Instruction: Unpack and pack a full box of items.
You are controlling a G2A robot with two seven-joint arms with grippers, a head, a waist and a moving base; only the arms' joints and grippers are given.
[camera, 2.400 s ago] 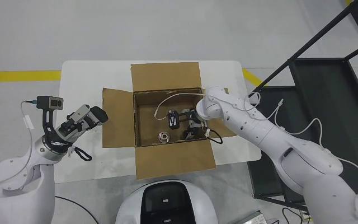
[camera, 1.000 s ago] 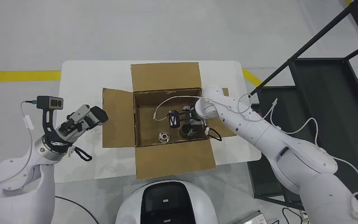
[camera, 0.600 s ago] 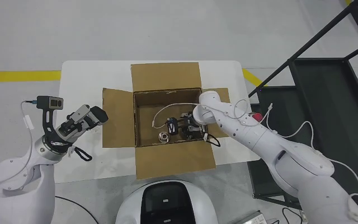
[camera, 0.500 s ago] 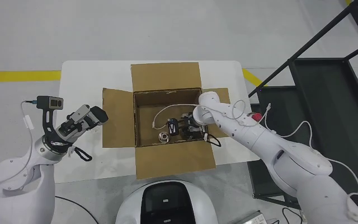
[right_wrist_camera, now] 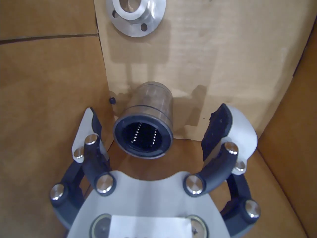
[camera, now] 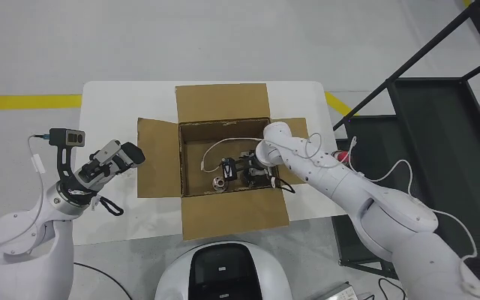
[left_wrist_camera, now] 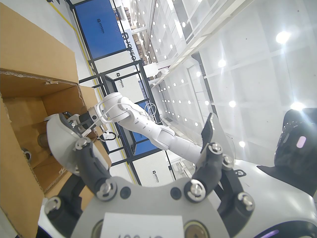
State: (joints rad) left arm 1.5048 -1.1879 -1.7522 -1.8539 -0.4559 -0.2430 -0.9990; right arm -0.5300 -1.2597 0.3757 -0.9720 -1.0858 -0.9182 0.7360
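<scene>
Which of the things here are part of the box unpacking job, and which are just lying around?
Job: box, bearing, flange, right gripper.
Lying about: table, rack, yellow floor line.

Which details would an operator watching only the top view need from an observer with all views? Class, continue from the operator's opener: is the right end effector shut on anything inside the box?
Observer: No. The right end effector is open; a metal cylinder stands upright between the fingers, ungripped.
Operator: What else is in the box?
Observer: A silver flange with bolt holes lies flat beyond the cylinder, apart from it.
Operator: And the left end effector?
Observer: Open and empty, held outside the box.
</scene>
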